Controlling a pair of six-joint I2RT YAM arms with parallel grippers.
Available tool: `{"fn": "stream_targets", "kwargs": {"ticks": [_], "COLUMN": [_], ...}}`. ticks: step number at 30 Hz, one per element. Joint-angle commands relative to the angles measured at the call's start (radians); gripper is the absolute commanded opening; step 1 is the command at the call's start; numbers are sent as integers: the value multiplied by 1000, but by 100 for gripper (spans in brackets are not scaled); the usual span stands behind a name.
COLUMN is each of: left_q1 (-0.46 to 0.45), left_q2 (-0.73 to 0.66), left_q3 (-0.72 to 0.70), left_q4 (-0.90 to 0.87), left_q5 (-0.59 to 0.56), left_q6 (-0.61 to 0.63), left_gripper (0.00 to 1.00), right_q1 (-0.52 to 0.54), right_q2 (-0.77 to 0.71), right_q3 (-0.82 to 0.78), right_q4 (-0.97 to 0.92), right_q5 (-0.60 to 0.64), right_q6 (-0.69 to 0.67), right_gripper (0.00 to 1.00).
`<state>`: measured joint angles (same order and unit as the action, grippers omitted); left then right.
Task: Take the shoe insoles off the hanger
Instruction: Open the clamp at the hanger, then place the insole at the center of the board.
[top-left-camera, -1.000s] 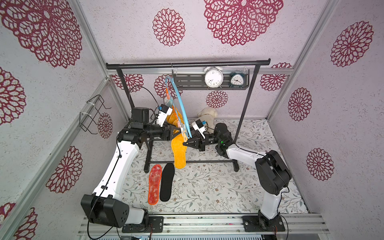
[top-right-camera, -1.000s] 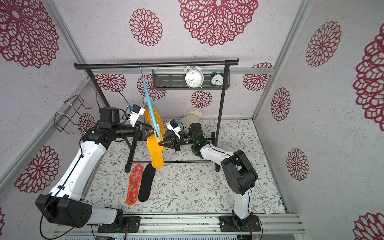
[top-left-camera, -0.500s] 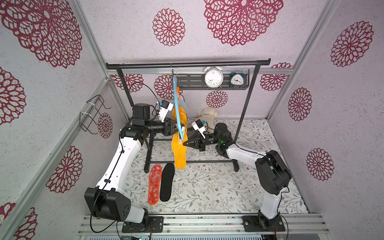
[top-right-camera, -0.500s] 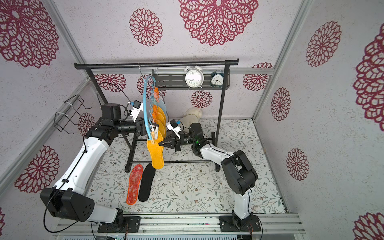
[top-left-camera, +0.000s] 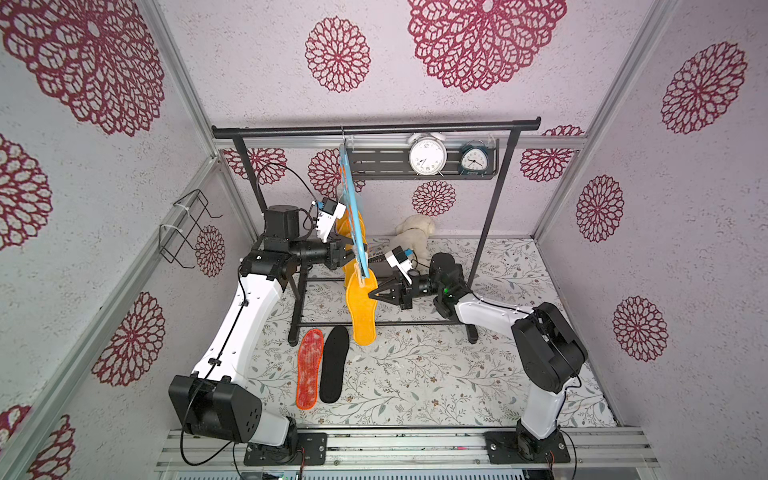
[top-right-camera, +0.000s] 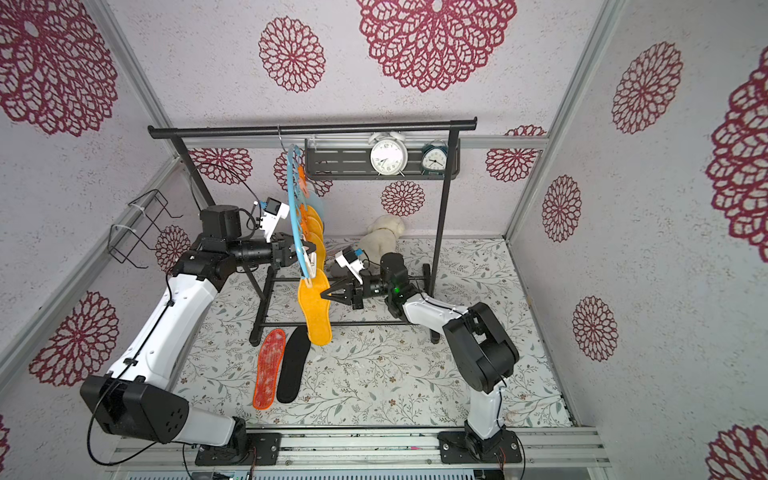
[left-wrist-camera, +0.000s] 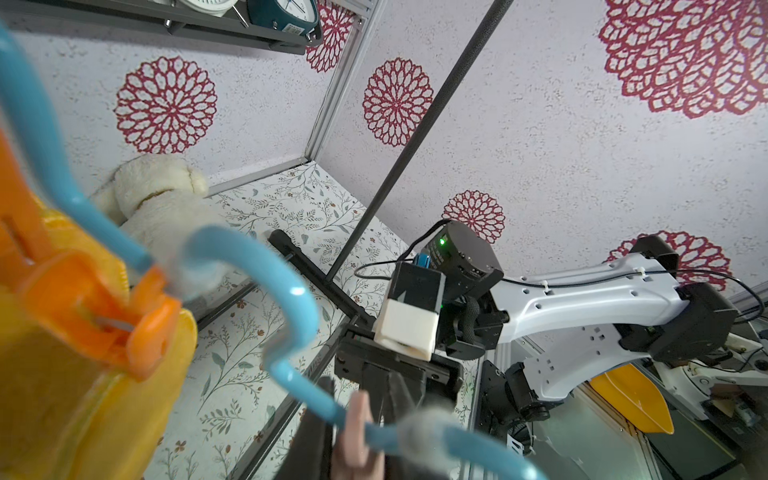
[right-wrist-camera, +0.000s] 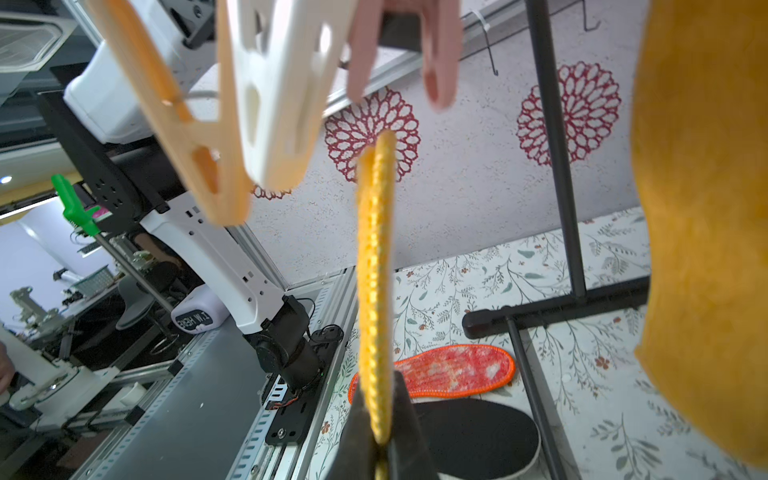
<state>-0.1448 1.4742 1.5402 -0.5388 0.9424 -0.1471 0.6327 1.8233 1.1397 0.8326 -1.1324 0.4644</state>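
I'm on the third insole. Two are already down: the mottled red insole with an orange edge and the flat black insole lie side by side on the floral-patterned surface, at lower centre in both top views. The light-blue curved plastic hanger hangs from the black metal rack's bar at upper centre. More orange-yellow insoles are clipped in its pegs.

The lowest orange-yellow foot-shaped insole hangs at mid-frame. My right fingers are closed narrow on its edge, a little below its top. The right wrist view shows the pad edge-on, running into them. My left fingers appear pinched narrow on the small pink plastic peg above it. That peg's jaws look spread, with the insole's top just under the gap. It seems free, though I cannot be sure it isn't touching.

Next, as I judge it, I hold the squeeze with the left and draw the insole down and clear with the right. Then I lay it beside the pair on the surface.
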Motion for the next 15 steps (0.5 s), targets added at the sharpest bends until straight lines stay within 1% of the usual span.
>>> {"fn": "stream_targets", "kwargs": {"ticks": [1,3,4,6,7,12,14,15], "left_q1": [4,4,5,5,5,4,5,4], "left_q2": [5,4,4,5,3,4,1,1], "left_q3": [19,21,22,22,24,32,32,33], "left_q4": [-5,-14,-18,-21,-24,-41,-44,-44], "left_q5": [-33,-43,-45,-55,-57,-76,-82,-83], "left_q6": [3,11,15,18,20,33,35,34], "left_gripper": [1,1,1,1,1,1,1,1], "right_q1": [-4,-1,3,15,21,90,111,118], "right_q2": [-94,-139,-163,-205,-225,-302,-293,-274], "right_q3": [-83,-156,-189,-220,-239,-345,-351,-355], "right_q4": [-17,-51,-95,-237,-278,-360,-419,-430], "right_q5": [77,137,195,315,339,504,598,616], "right_q6": [5,12,31,76,91,207,309,381], "right_gripper": [0,0,0,0,0,0,0,0]}}
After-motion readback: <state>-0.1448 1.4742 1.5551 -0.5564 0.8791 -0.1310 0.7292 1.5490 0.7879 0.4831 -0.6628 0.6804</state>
